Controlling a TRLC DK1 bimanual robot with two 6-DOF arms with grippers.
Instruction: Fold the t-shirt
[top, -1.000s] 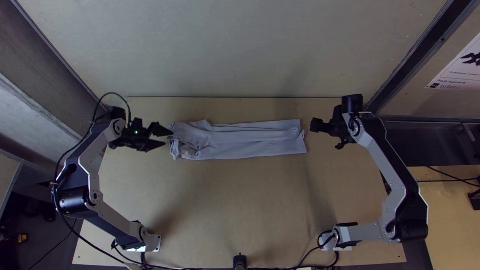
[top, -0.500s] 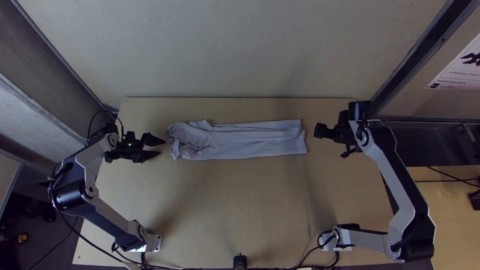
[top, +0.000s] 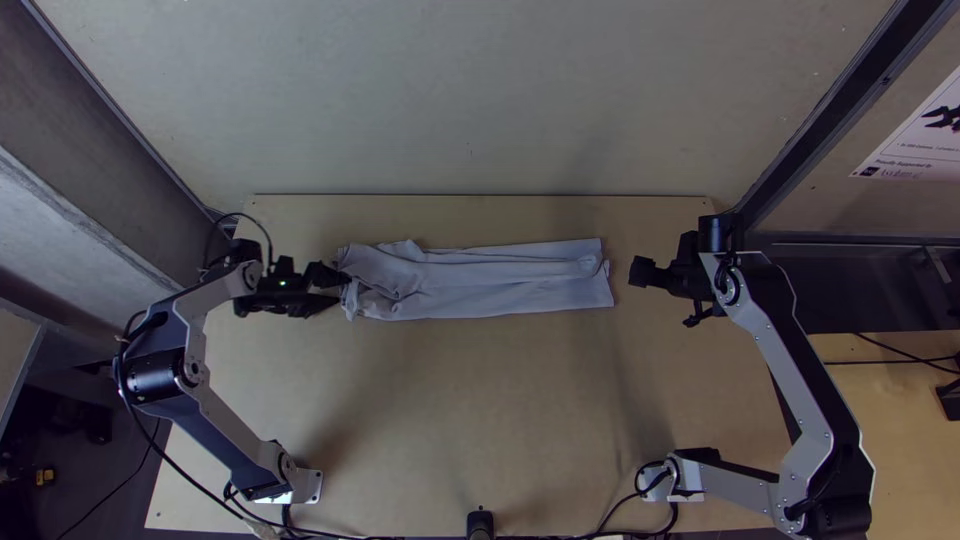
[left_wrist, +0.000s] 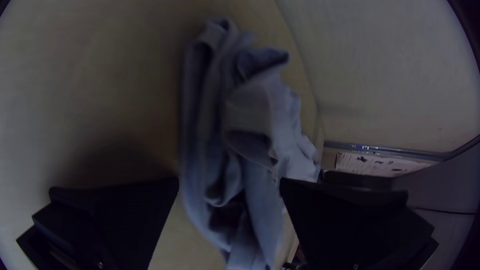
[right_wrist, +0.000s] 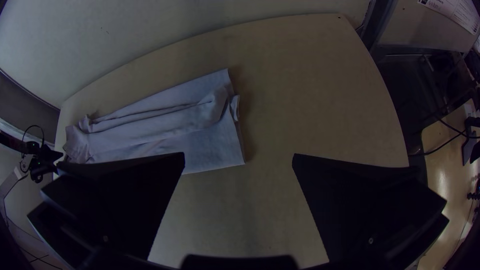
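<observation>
Left wrist view puts me right at the claw: the left gripper (left_wrist: 229, 180) has its two wide fingers standing well apart, with rumpled cloth showing across the gap and nothing pinched. Call the table's far edge twelve o'clock, and that claw sits at the nine o'clock end of the t-shirt (top: 480, 280), its tips right by the bunch.

That bunch is what worries me. Loops and pockets of fabric stand open there, so a closing finger could slip into one and catch a single layer; the lift would then peel that layer back and leave the rest behind. Come in too fast toward three o'clock and the fingers might simply shove the heap along, creasing it worse.

Further out, the shirt runs as a long narrow strip from nine to three, flatter toward three, where its layered edges don't quite line up. Nothing pins that end, so I'd guess a pull from nine would drag or twist the whole strip rather than double it over.

Past the three o'clock end, apart from the cloth, the right gripper (right_wrist: 238, 155) is spread wide and empty above the table (top: 480, 400). If it's meant to help, poor timing between the two could skew the fold.
</observation>
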